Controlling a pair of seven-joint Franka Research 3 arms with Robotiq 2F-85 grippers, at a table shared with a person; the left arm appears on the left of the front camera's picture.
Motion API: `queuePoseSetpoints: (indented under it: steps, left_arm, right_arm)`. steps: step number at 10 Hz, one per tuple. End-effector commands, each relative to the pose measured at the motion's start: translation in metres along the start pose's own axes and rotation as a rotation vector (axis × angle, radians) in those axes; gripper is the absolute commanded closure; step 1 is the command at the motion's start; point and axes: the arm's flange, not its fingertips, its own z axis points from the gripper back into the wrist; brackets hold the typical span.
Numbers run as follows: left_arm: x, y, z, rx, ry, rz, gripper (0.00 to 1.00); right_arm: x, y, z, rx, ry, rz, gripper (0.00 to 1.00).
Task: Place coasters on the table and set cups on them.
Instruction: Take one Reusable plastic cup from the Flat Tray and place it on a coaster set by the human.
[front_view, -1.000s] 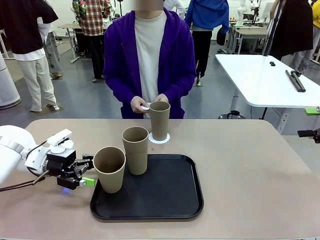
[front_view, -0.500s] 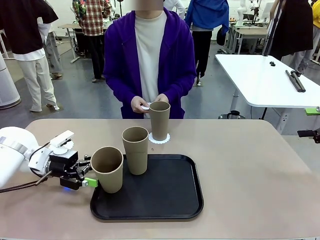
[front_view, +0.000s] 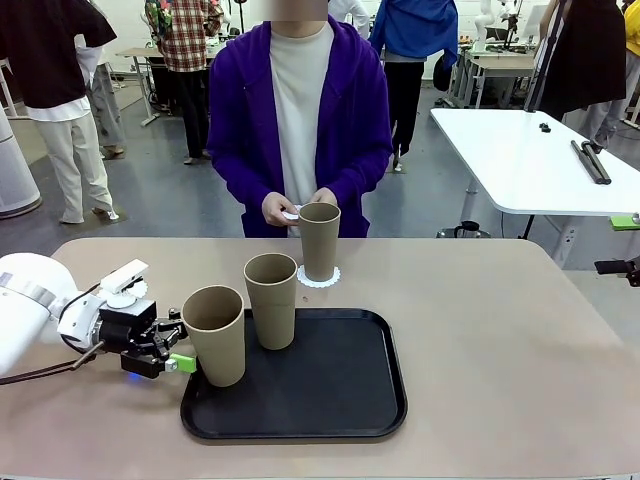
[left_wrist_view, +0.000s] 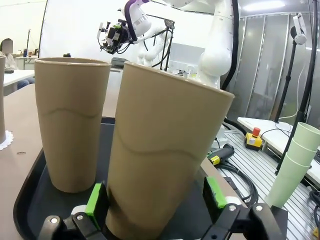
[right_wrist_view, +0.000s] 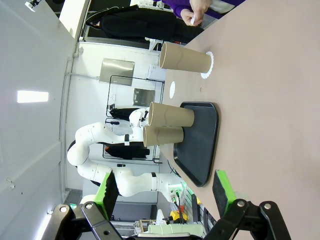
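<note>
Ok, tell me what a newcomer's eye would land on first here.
The left gripper straddles a tall tan-brown tapered tumbler at the near-left corner of the black rounded tray, green pads on either side. Beyond the tray, a matching tumbler stands on a white lacy paper doily in front of a person in a purple hoodie.

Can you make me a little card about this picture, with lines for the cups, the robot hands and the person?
On the tray: near cup, tilted, and back cup, upright
On the table: third cup, standing on a white coaster
Left gripper: open, a finger each side of the near cup
Right gripper: open, holding nothing
Person's hands: holding something small and white behind the third cup
</note>
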Motion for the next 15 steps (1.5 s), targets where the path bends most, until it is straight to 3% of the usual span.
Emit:
queuePoseSetpoints:
  steps: [1,14,15]
  left_arm:
    - [-0.003,0.003,-0.008,0.016,-0.011,-0.045,0.00]
    - [-0.015,0.017,-0.039,-0.019,0.005,-0.102,0.00]
    - [-0.015,0.016,-0.037,-0.021,-0.003,-0.105,0.58]
  right_arm:
    - [-0.002,0.001,0.001,-0.001,0.014,0.001,0.00]
    - [-0.002,0.001,0.001,-0.001,0.014,0.001,0.00]
    - [-0.002,0.001,0.001,-0.001,0.014,0.001,0.00]
